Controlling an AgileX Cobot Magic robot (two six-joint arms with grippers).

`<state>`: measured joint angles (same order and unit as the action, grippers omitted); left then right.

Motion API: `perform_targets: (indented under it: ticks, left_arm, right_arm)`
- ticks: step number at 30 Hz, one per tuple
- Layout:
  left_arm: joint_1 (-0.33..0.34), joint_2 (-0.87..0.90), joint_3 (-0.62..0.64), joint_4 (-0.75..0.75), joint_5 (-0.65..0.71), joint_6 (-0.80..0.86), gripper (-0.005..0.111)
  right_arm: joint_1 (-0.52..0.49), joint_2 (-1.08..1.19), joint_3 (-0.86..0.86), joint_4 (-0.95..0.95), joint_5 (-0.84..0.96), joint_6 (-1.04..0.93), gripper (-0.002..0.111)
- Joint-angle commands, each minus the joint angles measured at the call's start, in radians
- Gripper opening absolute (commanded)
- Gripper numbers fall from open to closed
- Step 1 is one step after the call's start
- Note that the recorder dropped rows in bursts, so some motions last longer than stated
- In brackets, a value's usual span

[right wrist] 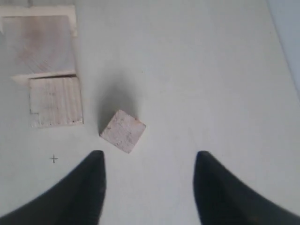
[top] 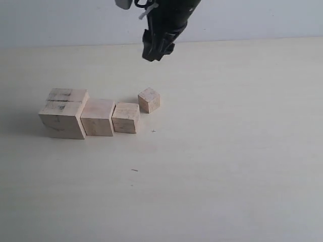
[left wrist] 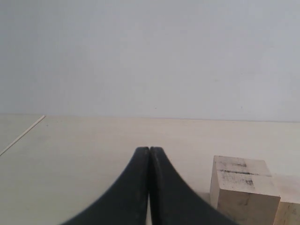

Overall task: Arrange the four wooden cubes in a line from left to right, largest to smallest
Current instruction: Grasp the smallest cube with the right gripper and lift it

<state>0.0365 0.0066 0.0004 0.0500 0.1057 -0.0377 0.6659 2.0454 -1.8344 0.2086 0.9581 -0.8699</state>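
Note:
Three pale wooden cubes stand touching in a row: the largest cube (top: 63,113) with dark smudges at the left, a medium cube (top: 97,117) beside it, then a smaller cube (top: 125,117). The smallest cube (top: 149,100) sits turned, a little behind and right of the row's end. My right gripper (top: 157,50) hangs open high above the table behind the smallest cube (right wrist: 123,131), nothing between its fingers (right wrist: 91,180). My left gripper (left wrist: 150,151) is shut and empty, high above the table; the exterior view does not show it.
The pale tabletop (top: 227,151) stretches to the right and front of the cubes. A small cross mark (top: 153,131) lies right of the row. A grey wall (top: 60,20) bounds the table's far edge.

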Motion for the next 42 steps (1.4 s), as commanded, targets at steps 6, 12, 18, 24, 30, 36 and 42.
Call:
perform_targets:
  ticks: [6,12,18,24,30,36,42]
  left_arm:
    - [0.002,-0.007,0.0,-0.006,-0.002,0.002,0.003]
    - [0.002,-0.007,0.0,-0.006,-0.002,0.002,0.003]
    - [0.002,-0.007,0.0,-0.006,-0.002,0.002,0.003]
    - [0.002,-0.007,0.0,-0.006,-0.002,0.002,0.003]
    - [0.002,-0.007,0.0,-0.006,-0.002,0.002,0.003]
    - [0.002,-0.007,0.0,-0.006,-0.002,0.002,0.003]
    - [0.002,-0.007,0.0,-0.006,-0.002,0.002,0.003]
  right_arm:
    - [-0.05,0.109,0.003,0.003,-0.006,0.083,0.03]
    - [-0.048,0.183,0.003,0.079,-0.013,0.141,0.079]
    - [-0.048,0.221,0.003,0.151,-0.02,0.133,0.096]
    - [-0.048,0.253,0.003,0.146,-0.073,0.134,0.096]
    - [-0.048,0.277,0.003,0.114,-0.156,0.138,0.096]
    - [-0.048,0.309,0.003,0.105,-0.171,0.159,0.096]
    - [-0.048,0.332,0.003,0.105,-0.206,0.157,0.083]
